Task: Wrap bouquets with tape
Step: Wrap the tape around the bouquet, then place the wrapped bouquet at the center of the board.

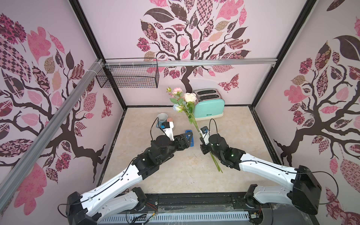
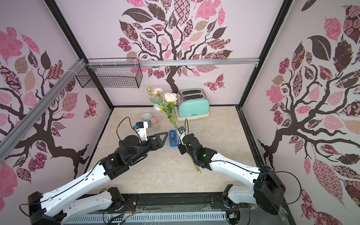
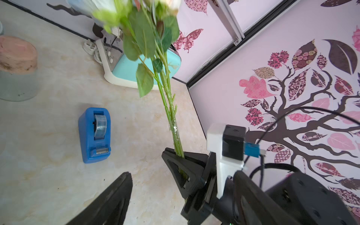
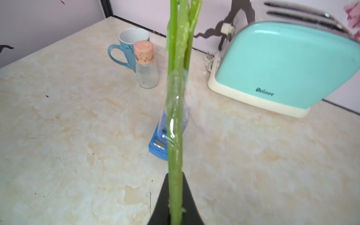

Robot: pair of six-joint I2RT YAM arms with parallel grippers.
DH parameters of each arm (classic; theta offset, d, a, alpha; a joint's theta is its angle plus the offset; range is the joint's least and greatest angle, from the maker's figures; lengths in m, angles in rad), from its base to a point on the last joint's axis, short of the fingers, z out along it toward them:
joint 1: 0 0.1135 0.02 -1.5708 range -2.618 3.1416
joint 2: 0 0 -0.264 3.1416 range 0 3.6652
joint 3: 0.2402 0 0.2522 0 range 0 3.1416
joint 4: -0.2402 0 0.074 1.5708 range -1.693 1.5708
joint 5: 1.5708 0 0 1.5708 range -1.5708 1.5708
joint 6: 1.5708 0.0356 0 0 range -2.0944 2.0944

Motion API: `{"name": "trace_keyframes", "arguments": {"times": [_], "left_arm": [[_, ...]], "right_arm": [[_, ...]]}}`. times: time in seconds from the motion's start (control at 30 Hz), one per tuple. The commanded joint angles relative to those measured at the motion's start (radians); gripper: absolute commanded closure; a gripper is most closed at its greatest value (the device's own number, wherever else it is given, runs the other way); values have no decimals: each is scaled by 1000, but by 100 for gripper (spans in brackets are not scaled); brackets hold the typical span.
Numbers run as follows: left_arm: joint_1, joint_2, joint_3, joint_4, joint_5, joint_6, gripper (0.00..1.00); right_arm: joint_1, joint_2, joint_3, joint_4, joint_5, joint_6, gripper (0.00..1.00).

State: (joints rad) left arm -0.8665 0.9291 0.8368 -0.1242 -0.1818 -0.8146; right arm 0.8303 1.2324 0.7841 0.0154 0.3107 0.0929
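Note:
The bouquet [image 1: 187, 99] has pink and cream blooms, green leaves and long stems, and it stands tilted in the air near the middle of the table. My right gripper [image 1: 203, 147] is shut on its stems [image 4: 176, 116], and the stem ends stick out below it. A band of clear tape [image 3: 174, 128] wraps the stems just above the grip. The blue tape dispenser [image 2: 173, 138] lies flat on the table between the arms. My left gripper [image 2: 162, 141] hovers just left of it, open, with nothing between its fingers [image 3: 115, 198].
A teal toaster [image 1: 209, 106] stands at the back, right of the blooms. A blue mug [image 1: 162, 118] and a corked glass bottle [image 2: 154, 124] stand behind the left gripper. A black wire basket [image 1: 128, 76] hangs on the back-left rail.

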Motion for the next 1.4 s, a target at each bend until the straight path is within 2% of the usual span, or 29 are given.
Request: {"name": "trace_keyframes", "arguments": {"times": [0.0, 0.27, 0.4, 0.63, 0.8, 0.9, 1.03, 1.1, 1.3, 1.37], "left_arm": [[1, -71, -52, -120, -61, 91, 14], [10, -207, -130, -200, -150, 182, 13], [21, -222, -138, -234, -173, 207, 13], [66, -232, -159, -226, -154, 226, 13], [90, -234, -157, -233, -141, 236, 13], [96, -234, -157, -239, -136, 244, 13], [100, -237, -164, -235, -145, 247, 13], [103, -234, -168, -226, -141, 250, 13], [104, -207, -160, -222, -133, 257, 13], [105, -204, -156, -222, -130, 262, 13]], "right_arm": [[-38, -109, -32, -142, -52, 171, 100], [-85, -325, -236, -266, -1, 329, 100], [-181, -352, -301, -238, -40, 365, 100], [-321, -293, -334, -166, -62, 353, 100], [-364, -229, -316, -109, -78, 360, 100], [-482, -210, -329, -83, -205, 433, 100], [-491, -276, -345, -86, -98, 428, 100], [-503, -274, -342, -77, -87, 393, 100], [-528, -140, -300, 2, -85, 307, 100], [-570, -90, -284, 34, -133, 314, 100]]}}
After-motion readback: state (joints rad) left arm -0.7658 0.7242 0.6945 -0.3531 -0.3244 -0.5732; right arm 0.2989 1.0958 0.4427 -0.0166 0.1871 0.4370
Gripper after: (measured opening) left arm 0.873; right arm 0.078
